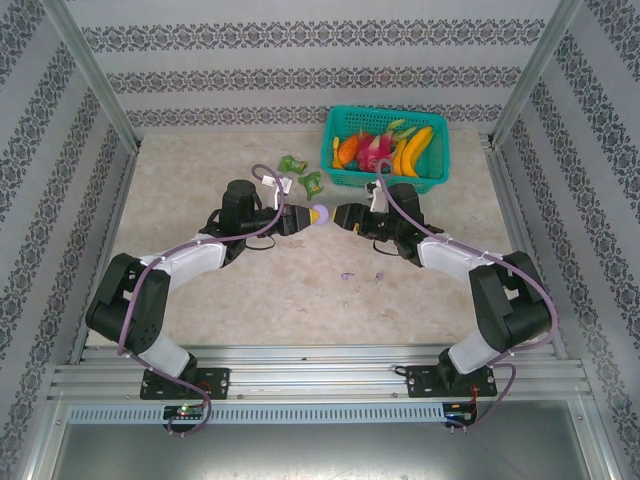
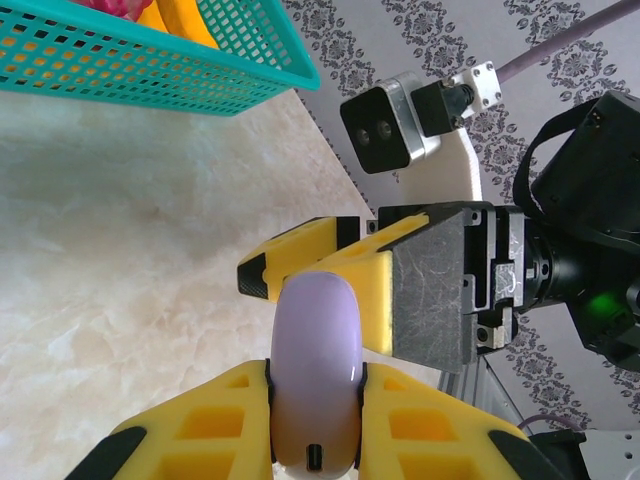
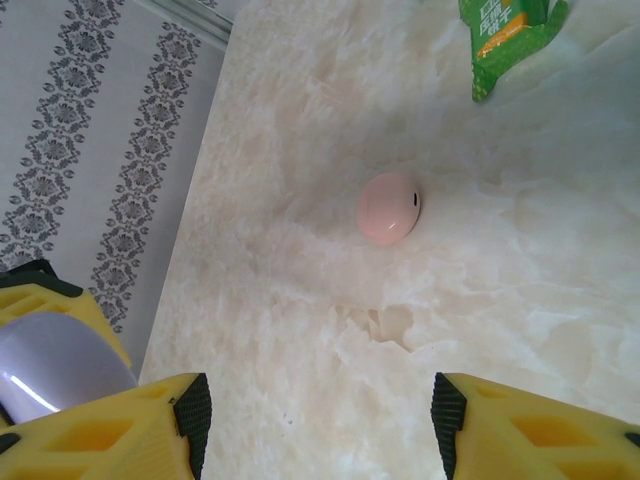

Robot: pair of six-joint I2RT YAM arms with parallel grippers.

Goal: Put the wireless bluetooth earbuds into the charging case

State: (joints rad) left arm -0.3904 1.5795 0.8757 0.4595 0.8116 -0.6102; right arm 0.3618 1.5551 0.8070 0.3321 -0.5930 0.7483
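Note:
My left gripper (image 2: 316, 378) is shut on a pale purple round charging case (image 2: 315, 350), held edge-on above the table. In the top view the purple case (image 1: 319, 214) hangs at mid-table in the left gripper (image 1: 304, 218). The right gripper (image 1: 340, 216) faces it, close by. The right gripper (image 3: 315, 428) is open with nothing between its fingers, and the purple case (image 3: 50, 365) sits just off its left finger. Two tiny purple earbuds (image 1: 347, 275) (image 1: 378, 277) lie on the table nearer the arm bases. A pink round case (image 3: 389, 207) rests on the table beyond the right gripper.
A teal basket (image 1: 338, 128) of toy fruit stands at the back right. Two green wrappers (image 1: 292, 163) (image 1: 311, 182) lie left of it. One green wrapper (image 3: 505, 35) sits beyond the pink case. The basket rim (image 2: 150, 70) is near the left gripper.

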